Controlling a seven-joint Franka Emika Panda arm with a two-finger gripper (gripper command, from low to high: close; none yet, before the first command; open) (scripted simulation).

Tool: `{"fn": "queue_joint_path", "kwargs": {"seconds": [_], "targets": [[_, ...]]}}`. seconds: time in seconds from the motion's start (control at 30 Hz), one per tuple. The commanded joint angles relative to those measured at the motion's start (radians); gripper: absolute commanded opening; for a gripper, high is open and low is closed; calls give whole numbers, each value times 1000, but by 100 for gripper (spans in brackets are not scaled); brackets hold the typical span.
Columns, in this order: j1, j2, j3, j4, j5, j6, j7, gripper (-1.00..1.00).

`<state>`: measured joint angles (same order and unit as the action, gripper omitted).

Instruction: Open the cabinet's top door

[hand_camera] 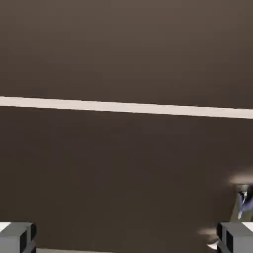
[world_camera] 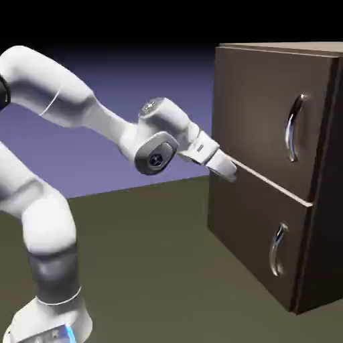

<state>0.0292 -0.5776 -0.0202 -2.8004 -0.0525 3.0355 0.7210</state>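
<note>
The dark brown cabinet (world_camera: 268, 201) stands at the right of the exterior view. Its top door (world_camera: 258, 100) is the taller panel, shut, with a long curved silver handle (world_camera: 293, 127) near its right edge. My gripper (world_camera: 228, 171) points at the cabinet's front near its left edge, level with the pale seam between the two doors and well left of the handle. In the hand view the gripper (hand_camera: 126, 237) is open, its fingertips (hand_camera: 17, 236) far apart with nothing between them. Brown wood fills that view, crossed by the seam (hand_camera: 126, 107).
The shorter lower door (world_camera: 251, 234) carries a smaller silver handle (world_camera: 277, 249). A sliver of a silver handle (hand_camera: 243, 200) shows at the hand view's lower right; I cannot tell which one. The olive floor spreads in front of the cabinet.
</note>
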Motion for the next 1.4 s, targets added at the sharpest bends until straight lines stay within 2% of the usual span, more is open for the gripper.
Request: {"fn": "queue_joint_path", "kwargs": {"seconds": [0.0, 1.37], "targets": [[14, -6, -17, 8, -44, -1, -17, 100], [599, -265, -704, 335, -1827, -51, -699, 100]]}}
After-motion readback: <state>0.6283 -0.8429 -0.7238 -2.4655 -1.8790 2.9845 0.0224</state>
